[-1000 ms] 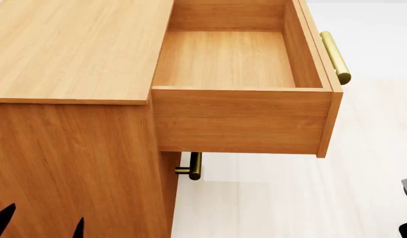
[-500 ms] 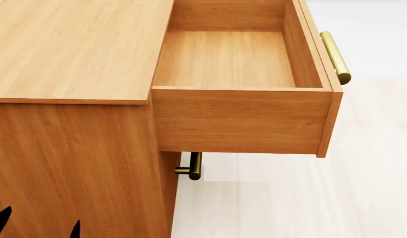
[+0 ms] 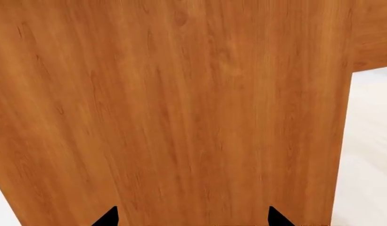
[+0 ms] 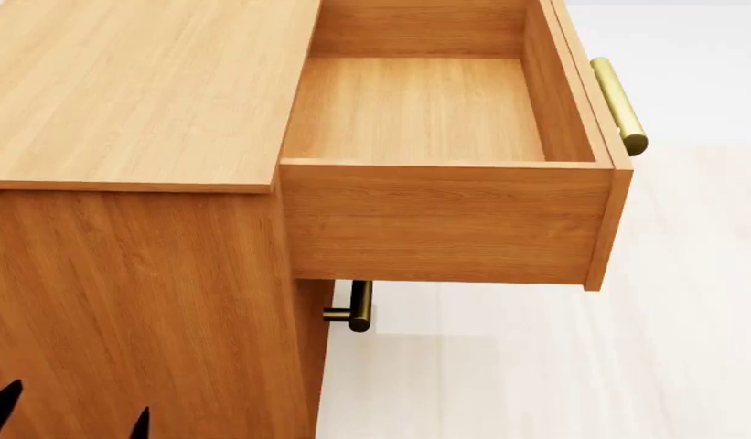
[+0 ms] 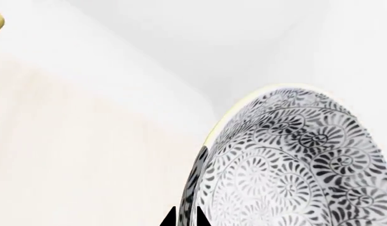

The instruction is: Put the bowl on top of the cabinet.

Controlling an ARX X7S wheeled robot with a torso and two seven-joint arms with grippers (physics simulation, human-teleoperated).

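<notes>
Your right gripper (image 5: 185, 220) holds the bowl (image 5: 300, 165), its two dark tips nearly together, pinching the rim at the bowl's 7 o'clock edge. In the right wrist view the bowl looms large: a deep round shape, white, crowded inside and out with dark grey-black flowers and scrolling leaves, with a pale rim. Behind it lie only pale floor and white wall. The bowl is out of your head view.

From your head, the cabinet (image 4: 131, 91) fills the view from 12 o'clock down to 7 o'clock, its flat orange-brown top bare. Its top drawer (image 4: 424, 119) stands pulled out, with a brass bar handle (image 4: 619, 105) at 2 o'clock.

Your left gripper (image 4: 70, 419) shows at 7 o'clock as two black tips spread apart, holding nothing, pointed at the cabinet's side panel.
</notes>
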